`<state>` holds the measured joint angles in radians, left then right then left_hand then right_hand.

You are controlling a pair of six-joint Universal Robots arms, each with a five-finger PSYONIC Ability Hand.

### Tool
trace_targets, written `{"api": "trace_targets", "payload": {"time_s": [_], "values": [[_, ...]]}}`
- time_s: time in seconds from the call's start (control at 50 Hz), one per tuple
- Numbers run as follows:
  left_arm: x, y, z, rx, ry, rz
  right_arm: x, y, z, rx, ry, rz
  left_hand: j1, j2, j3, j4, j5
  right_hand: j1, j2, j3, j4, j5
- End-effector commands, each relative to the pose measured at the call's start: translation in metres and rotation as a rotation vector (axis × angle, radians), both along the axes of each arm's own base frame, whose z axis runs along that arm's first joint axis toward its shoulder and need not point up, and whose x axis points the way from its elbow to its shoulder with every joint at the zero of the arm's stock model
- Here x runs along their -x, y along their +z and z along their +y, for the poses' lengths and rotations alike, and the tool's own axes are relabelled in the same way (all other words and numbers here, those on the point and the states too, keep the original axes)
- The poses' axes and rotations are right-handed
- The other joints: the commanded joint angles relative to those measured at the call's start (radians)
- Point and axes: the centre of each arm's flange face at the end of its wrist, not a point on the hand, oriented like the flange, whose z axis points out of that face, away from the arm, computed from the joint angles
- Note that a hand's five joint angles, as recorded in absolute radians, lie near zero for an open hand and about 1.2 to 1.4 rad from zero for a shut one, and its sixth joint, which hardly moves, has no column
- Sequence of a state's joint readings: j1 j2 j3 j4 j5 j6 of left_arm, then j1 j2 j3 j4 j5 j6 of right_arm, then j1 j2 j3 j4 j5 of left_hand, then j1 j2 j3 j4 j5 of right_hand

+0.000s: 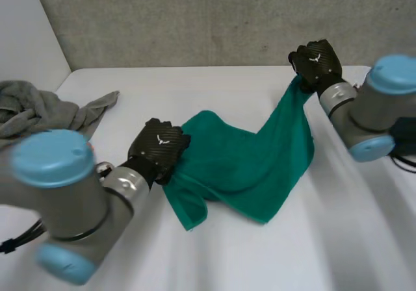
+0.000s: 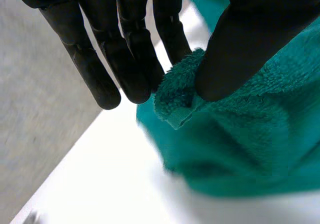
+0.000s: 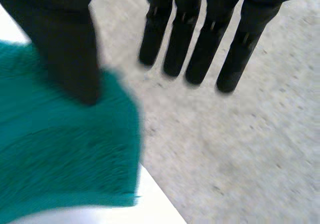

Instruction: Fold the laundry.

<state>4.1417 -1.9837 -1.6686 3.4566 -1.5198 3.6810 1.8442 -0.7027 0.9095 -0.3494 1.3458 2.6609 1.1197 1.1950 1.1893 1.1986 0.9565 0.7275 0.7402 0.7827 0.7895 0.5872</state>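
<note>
- On white table [image 1: 214, 258]: green towel [image 1: 247, 158], rumpled, stretched btwn both hands, near-left edge rolled over on itself, far-right corner drawn up toward table's back edge.
- L hand [image 1: 159, 147]: clamped on towel's left-end corner, hem nipped btwn thumb and straight fingers [image 2: 130, 59], as seen in L wrist view.
- R hand [image 1: 316, 60]: at far-right corner, relaxed, w/ fingers [image 3: 200, 49] straight and clear of cloth and only thumb laid on it. Looks hooked over thumb, not pinched.
- Terry cloth by the look of it, so prob. soft, light, limp. No stiffness; sags btwn holds and likely drags on tabletop rather than slides.
- Not fragile, not slippery. Good bite for a pinch thanks to thick pile.
- Best taken at corners or along hem, right at the edge, w/ firm thumb-to-finger pinch. Mid-cloth grabs prob. bunch extra layers.
- Needs a proper pinch on R side first, else risk of corner slipping off thumb under tension.
- At table's left, well apart: grey cloth heap [image 1: 39, 106], touched by neither hand.
</note>
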Motion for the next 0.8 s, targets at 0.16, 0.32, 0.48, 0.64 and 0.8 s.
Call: {"api": "trace_targets", "payload": {"time_s": [0.16, 0.32, 0.48, 0.64, 0.8], "values": [[-0.012, 0.076, 0.002, 0.020, 0.082, 0.249, 0.003, 0.057, 0.033, -0.066, -0.031, -0.190, -0.945, -1.020, -1.015, -1.024, -0.956, -0.553, -0.566, -0.608, -0.615, -0.587], [-0.070, 0.089, 0.025, -0.208, 0.290, 0.403, 0.031, 0.073, 0.115, -0.454, -0.024, -0.129, -0.945, -1.020, -1.015, -1.024, -0.956, -0.553, -0.566, -0.608, -0.615, -0.587], [-0.105, 0.055, 0.044, -0.537, 0.467, 0.371, 0.039, 0.032, 0.196, -0.808, 0.106, -0.026, -0.909, -0.985, -0.979, -0.988, -0.921, -0.377, -0.390, -0.432, -0.439, -0.412], [-0.096, 0.020, 0.048, -0.780, 0.423, 0.361, 0.025, -0.008, 0.237, -0.757, 0.223, 0.013, -0.795, -0.870, -0.864, -0.874, -0.806, -0.180, -0.193, -0.235, -0.242, -0.214], [-0.083, 0.003, 0.037, -0.798, 0.409, 0.352, 0.012, -0.043, 0.238, -0.697, 0.186, 0.043, -0.833, -0.908, -0.902, -0.912, -0.844, -0.071, -0.084, -0.127, -0.134, -0.106]]}}
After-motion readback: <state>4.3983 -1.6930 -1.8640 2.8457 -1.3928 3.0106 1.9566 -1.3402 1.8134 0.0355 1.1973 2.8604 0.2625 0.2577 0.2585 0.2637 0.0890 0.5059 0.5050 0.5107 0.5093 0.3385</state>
